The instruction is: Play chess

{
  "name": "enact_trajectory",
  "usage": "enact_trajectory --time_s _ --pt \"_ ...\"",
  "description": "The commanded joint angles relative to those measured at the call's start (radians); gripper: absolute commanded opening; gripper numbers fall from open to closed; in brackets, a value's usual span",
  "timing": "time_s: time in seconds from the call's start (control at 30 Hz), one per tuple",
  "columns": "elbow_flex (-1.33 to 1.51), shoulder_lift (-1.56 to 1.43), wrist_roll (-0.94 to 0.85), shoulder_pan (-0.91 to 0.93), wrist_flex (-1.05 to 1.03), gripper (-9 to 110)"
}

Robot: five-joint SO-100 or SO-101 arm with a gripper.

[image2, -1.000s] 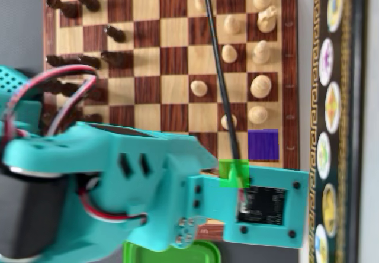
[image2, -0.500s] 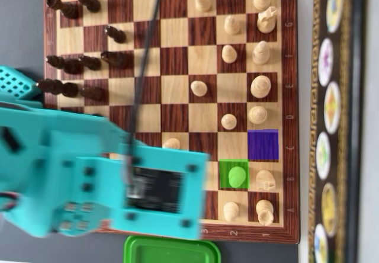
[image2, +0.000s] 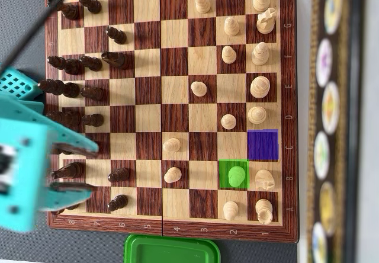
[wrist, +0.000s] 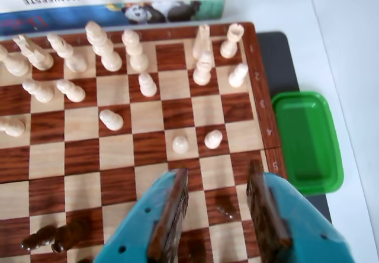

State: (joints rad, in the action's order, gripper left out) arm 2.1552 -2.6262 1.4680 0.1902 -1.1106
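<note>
- My fingers (wrist: 216, 201) stand apart with nothing between them; in the wrist view a dark piece and squares of the chessboard (wrist: 35, 162) show below, through the gap.
- In the overhead view I hang over the dark side of the board, at its left edge, with my fingers (image2: 77, 168) straddling a dark piece (image2: 71, 170) there. Whether I touch it I cannot tell.
- The game is well under way: several light pawns stand out from their back rows, two of them, one light pawn (image2: 172, 145) and another (image2: 172, 175), near the middle of the board.
- A green marked square (image2: 233, 173) holds a light piece (image2: 237, 176), and the purple marked square (image2: 263, 144) just diagonally beside it is empty. I take this as the move asked for: that piece to the purple square.
- If so, that move is not yet done, and I am well apart from it, on the far side of the board.
- The green tray (image2: 172, 250) lies on the worktop just off the board's edge, with nothing visible in it.
</note>
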Motion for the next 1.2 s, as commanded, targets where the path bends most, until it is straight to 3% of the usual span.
enact_trajectory --time_s 0.0,0.53,0.73,1.17 --pt "0.094 -0.138 0.009 -0.043 0.123 16" --pt "0.485 -0.584 0.009 -0.135 0.758 16" --pt "0.623 -0.667 0.11 -0.164 1.034 16" --pt "0.818 -0.723 0.112 -0.163 1.72 16"
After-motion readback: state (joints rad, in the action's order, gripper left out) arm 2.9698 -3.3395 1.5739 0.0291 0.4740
